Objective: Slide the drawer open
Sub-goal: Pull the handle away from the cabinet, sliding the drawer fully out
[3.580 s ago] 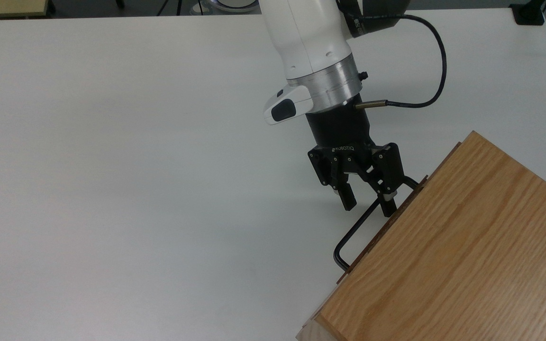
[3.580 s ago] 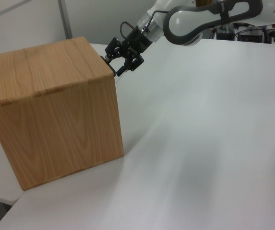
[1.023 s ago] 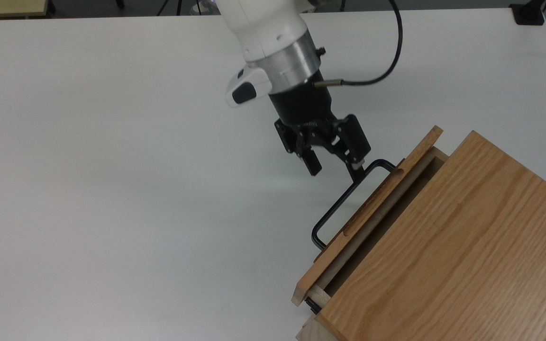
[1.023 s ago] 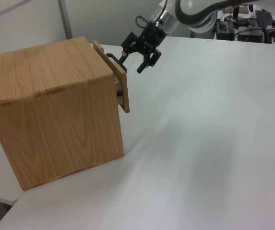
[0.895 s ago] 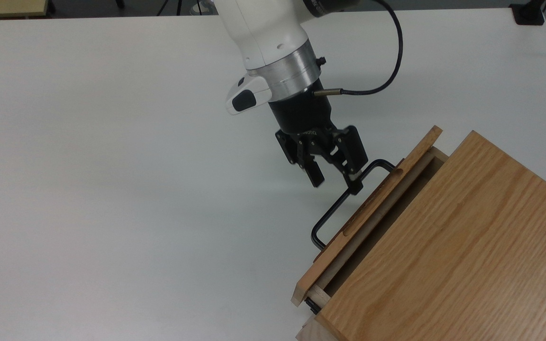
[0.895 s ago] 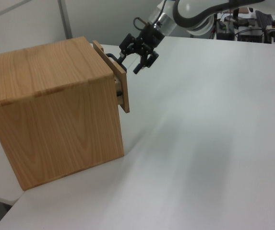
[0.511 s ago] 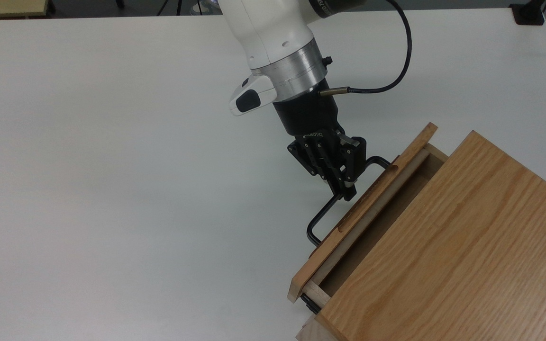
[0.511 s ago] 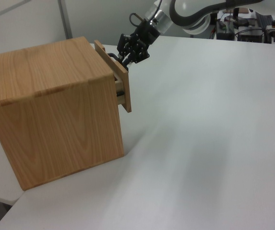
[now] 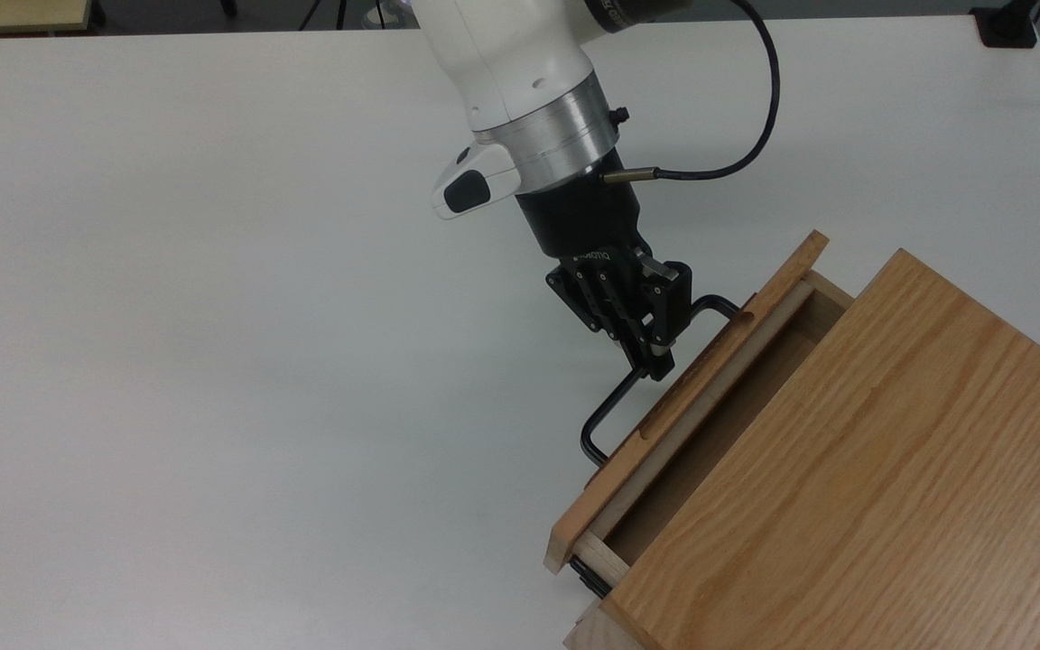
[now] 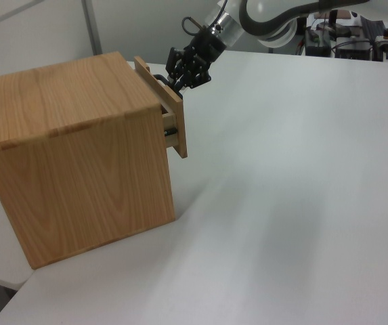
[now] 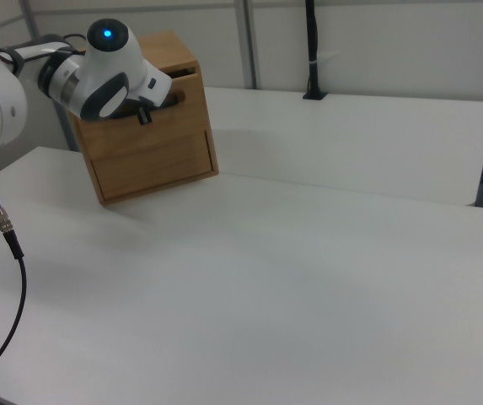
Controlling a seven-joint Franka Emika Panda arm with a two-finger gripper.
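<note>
Looking down from the top view, we've got the gripper (image 9: 654, 358) pinched tight on the handle (image 9: 615, 403), that thin black U-shaped bar on the drawer (image 9: 691, 397), with both fingers pressed together around the bar near its middle. Everything here hangs off the cabinet (image 9: 854, 506), the chunky oak box sitting at the lower right of the white table (image 9: 213, 316) in the top view. The drawer sticks partway out of the cabinet's front, so we can see a strip of its hollow inside between the front panel and the cabinet's top edge, plus a bit of black rail (image 9: 585, 574) poking out at the drawer's lower corner. The front panel sits parallel to the cabinet face, just off it, and the handle stands out from that panel toward the open table. The arm (image 9: 520, 81), white with a silver ring and a black cable (image 9: 755, 117) looping off its side, comes in from above the cabinet in the top view. From the left view we see the same deal: the drawer (image 10: 168, 115) juts out of the cabinet (image 10: 78, 156) near its top, and the gripper (image 10: 180, 81) is right up against the panel at the handle. In the right view the arm's wrist (image 11: 115, 72) sits in front of the cabinet (image 11: 152, 143), covering most of the drawer front.
</note>
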